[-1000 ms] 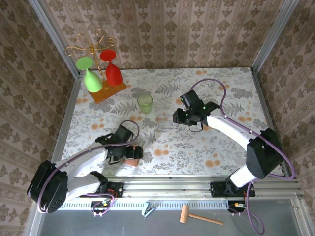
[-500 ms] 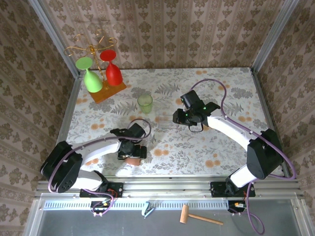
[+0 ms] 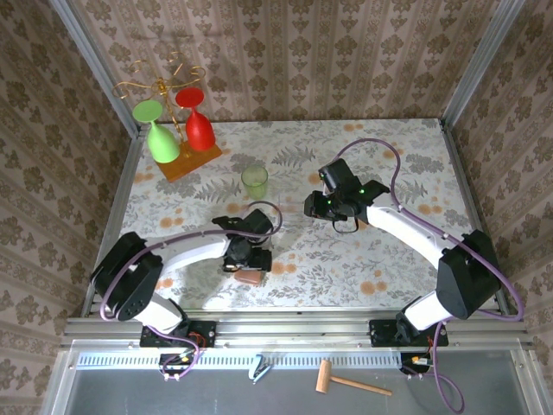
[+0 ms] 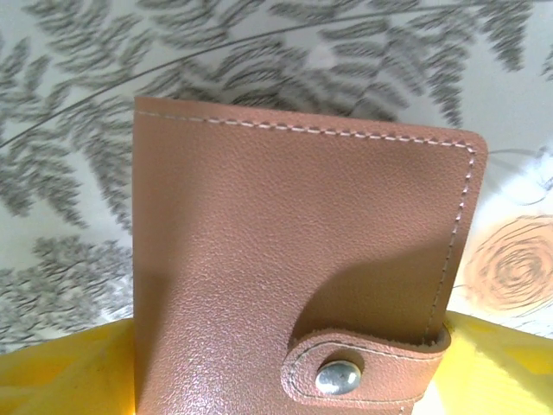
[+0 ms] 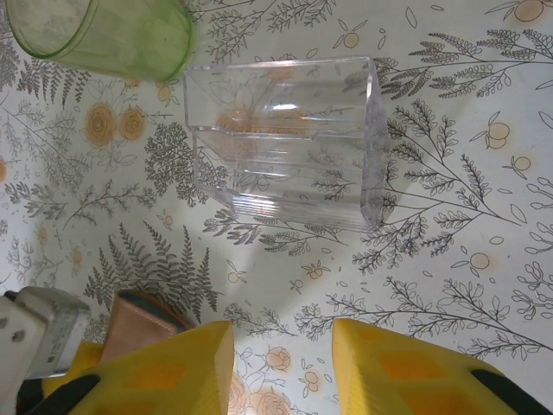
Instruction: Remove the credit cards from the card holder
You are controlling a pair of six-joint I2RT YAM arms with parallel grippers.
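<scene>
Left gripper point(image 3: 249, 264) sits low, spread wide; right gripper point(image 5: 282, 359) hovers, jaws parted.

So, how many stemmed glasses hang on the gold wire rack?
2: a green stemmed glass, upside down, at the left; a red stemmed glass right beside it. None seems hidden behind them.

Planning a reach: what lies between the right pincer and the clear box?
In the right wrist view, bare floral tablecloth lies between the right pincer and the clear box.

A clear box point(image 5: 285, 138) lies beside a green cup point(image 5: 112, 35); card holder point(image 5: 138, 327) lower left.
</scene>
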